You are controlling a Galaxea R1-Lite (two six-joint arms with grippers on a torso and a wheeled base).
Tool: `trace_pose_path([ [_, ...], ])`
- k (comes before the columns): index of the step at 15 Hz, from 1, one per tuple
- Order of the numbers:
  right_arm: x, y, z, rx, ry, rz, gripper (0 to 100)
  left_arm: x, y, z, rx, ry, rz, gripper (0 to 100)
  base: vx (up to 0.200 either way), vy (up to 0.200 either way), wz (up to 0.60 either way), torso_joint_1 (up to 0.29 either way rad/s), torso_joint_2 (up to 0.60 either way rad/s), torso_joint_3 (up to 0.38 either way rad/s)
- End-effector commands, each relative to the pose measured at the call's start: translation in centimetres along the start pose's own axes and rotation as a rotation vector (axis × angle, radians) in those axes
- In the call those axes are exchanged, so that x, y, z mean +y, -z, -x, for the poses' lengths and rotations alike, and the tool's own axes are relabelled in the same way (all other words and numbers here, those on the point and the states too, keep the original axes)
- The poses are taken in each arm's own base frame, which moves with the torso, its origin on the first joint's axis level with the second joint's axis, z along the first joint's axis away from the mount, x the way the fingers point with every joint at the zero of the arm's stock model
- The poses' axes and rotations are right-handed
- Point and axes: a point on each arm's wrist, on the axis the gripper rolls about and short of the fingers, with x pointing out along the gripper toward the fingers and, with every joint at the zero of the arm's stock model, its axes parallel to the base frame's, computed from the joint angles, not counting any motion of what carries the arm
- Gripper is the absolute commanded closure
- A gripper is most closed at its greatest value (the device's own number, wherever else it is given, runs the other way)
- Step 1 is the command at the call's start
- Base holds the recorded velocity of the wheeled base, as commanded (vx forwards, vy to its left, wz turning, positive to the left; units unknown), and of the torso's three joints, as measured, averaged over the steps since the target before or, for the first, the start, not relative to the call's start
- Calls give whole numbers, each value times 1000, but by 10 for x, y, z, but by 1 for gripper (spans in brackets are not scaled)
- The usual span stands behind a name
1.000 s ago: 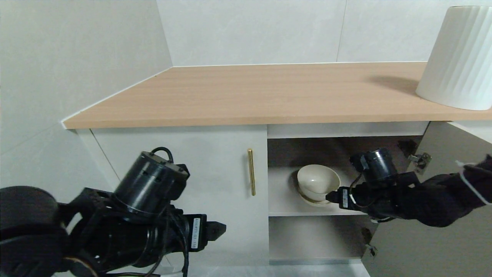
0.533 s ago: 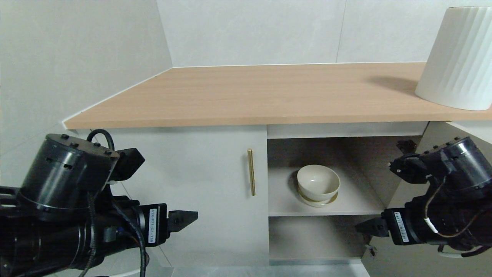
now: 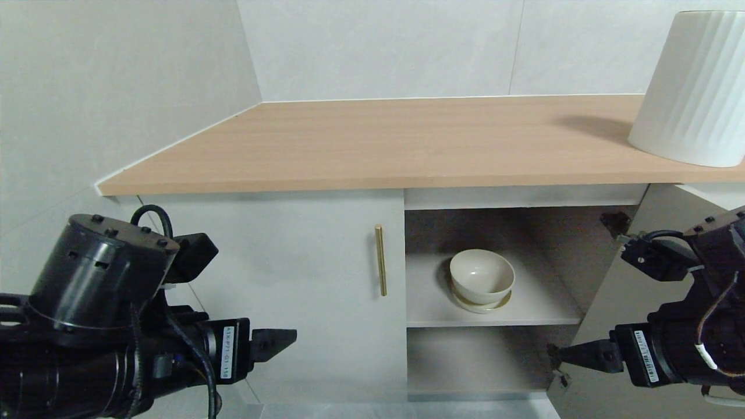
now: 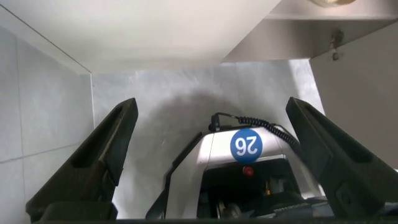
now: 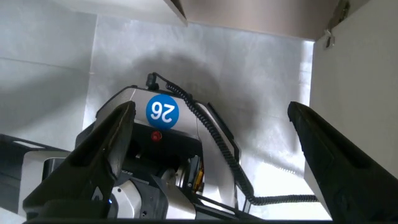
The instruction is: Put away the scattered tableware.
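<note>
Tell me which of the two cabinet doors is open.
The right-hand door, swung outward on its hinges, exposing the shelves. The left-hand door, with the gold handle, is shut flush.

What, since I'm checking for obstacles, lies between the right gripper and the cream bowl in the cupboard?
In the head view, only bare shelf and its front edge separate the right gripper from the cream bowl.

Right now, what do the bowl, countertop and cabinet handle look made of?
Bowl: likely glazed ceramic, cream, glossy, with a small highlight inside.
Countertop: wood-look surface, matte, straight grain; laminate or veneer, cannot tell.
Handle: metal by the look, brass-coloured, with a satin sheen along the bar.
</note>
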Motion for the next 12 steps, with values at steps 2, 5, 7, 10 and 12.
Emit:
trace_pose_path([
  [2, 0, 0, -2, 7, 3, 1, 0, -1, 2, -6, 21, -13, -5, 0, -200, 0, 0, 7, 2, 2],
  [5, 0, 0, -3, 11, 6, 1, 0, -1, 2, -6, 25, -11, -6, 0, -200, 0, 0, 1, 1, 7],
  [7, 0, 0, -4, 15, 8, 0, 0, -1, 2, -8, 31, -16, -8, 0, -200, 0, 0, 5, 7, 2],
  [10, 0, 1, -6, 24, 11, 3, 0, -1, 4, -10, 38, -18, -10, 0, -200, 0, 0, -1, 5, 4],
  [12, 0, 1, -6, 25, 13, 3, 0, -1, 4, -10, 38, -18, -10, 0, -200, 0, 0, 5, 0, -2],
])
